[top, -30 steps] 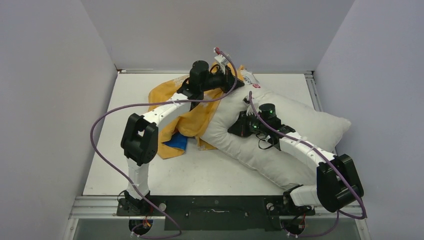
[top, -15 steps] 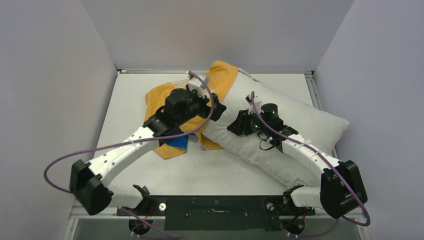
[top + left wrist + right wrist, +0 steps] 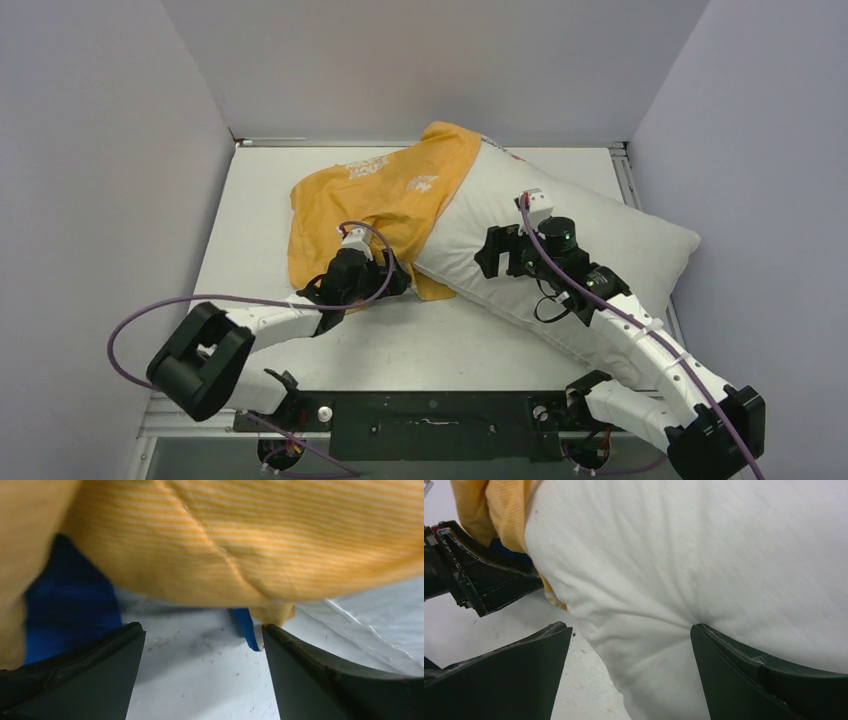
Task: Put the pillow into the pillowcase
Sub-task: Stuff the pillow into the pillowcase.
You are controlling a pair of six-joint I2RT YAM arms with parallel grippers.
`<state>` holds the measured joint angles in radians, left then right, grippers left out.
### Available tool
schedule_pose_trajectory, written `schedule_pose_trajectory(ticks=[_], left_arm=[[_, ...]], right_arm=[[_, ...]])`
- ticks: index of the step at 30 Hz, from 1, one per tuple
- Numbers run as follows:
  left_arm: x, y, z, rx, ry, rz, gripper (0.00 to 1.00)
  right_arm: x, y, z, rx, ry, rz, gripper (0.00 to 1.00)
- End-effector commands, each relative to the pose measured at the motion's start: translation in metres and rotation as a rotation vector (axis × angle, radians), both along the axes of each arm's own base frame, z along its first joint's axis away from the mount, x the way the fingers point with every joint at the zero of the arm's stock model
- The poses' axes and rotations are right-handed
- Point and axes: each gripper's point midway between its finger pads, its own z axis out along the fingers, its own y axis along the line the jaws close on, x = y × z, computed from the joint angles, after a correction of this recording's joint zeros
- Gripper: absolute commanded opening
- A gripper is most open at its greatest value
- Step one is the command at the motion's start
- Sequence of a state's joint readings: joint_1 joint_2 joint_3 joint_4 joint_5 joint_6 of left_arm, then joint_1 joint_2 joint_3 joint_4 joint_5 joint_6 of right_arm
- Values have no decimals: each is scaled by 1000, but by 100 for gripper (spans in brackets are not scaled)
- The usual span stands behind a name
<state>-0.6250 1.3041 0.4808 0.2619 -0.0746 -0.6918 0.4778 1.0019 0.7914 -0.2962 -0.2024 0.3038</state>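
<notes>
pillow [image 3: 570, 235]: lies diagonally, far corner inside pillowcase [image 3: 385, 190], rest bare
left gripper [image 3: 202, 630]: jaws apart, at case hem left of pillow
right gripper [image 3: 631, 627]: jaws apart over pillow's middle
risk: nothing gripped, so a push may slip the case off the corner

Nothing here is legible to me. In my overhead view, the orange-yellow face of the pillowcase [image 3: 330, 215] carries two patches of white lettering [image 3: 366, 168], one toward its far left part and the other just right of it, near the fold over the pillow [image 3: 610, 235]. Both are too small and creased for me to make out a single word.
</notes>
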Motion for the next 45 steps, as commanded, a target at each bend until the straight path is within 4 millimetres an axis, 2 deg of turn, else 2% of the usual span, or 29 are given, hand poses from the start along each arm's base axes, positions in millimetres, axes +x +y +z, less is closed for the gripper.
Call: schedule_pose_trajectory(ticks=[1, 4, 7, 9, 10, 13, 14, 16, 19, 21, 22, 24, 26, 28, 30, 32, 34, 35, 38, 39, 41, 45], left_arm=[[34, -48, 38, -224, -120, -70, 86], [36, -62, 33, -302, -123, -101, 71], [30, -74, 36, -385, -135, -150, 44], [24, -80, 41, -439, -149, -184, 32], [20, -83, 46, -470, -155, -201, 33], [8, -85, 52, -514, -153, -211, 56], [4, -83, 53, -515, -157, -197, 61], [-1, -80, 55, -510, -163, -176, 66], [3, -74, 41, -443, -129, -110, 70], [9, -73, 23, -387, -84, -84, 65], [12, -74, 16, -371, -67, -76, 58], [16, -76, 3, -352, -30, -58, 36], [18, -75, -8, -330, -10, -39, 20], [17, -76, -10, -331, -12, -40, 1], [9, -80, -2, -357, -31, -71, 0], [-4, -90, 15, -379, -71, -133, 0], [-27, -113, 40, -386, -128, -250, 0], [-39, -126, 53, -372, -166, -316, 0], [-82, -165, 82, -243, -276, -519, 0], [-98, -177, 85, -186, -310, -591, 0], [-110, -185, 75, -70, -341, -636, 0], [-104, -178, 40, 38, -261, -581, 0]], right_arm=[[4, -46, -19, -194, 26, -171, 95], [6, -52, -40, -243, 61, -193, 94], [8, -48, -57, -244, 92, -184, 100], [11, -40, -62, -215, 101, -170, 89], [12, -38, -63, -207, 105, -167, 86], [13, -26, -67, -177, 123, -126, 84], [13, -24, -67, -167, 123, -119, 84], [13, -20, -67, -149, 125, -111, 84], [12, -18, -70, -142, 131, -103, 84], [12, -16, -72, -133, 132, -93, 83], [11, -15, -73, -128, 135, -89, 81], [11, -13, -72, -118, 137, -84, 74], [11, -11, -72, -108, 139, -78, 65], [11, -7, -71, -92, 140, -68, 52], [11, -5, -71, -81, 142, -59, 37], [11, -1, -73, -66, 149, -48, 23], [10, 4, -76, -41, 160, -37, 10], [9, 7, -79, -29, 167, -32, 6], [6, 12, -89, 1, 193, -21, 5], [6, 15, -93, 12, 199, -17, 5], [6, 18, -99, 25, 211, -12, 5], [3, 21, -108, 41, 231, -3, 5]])
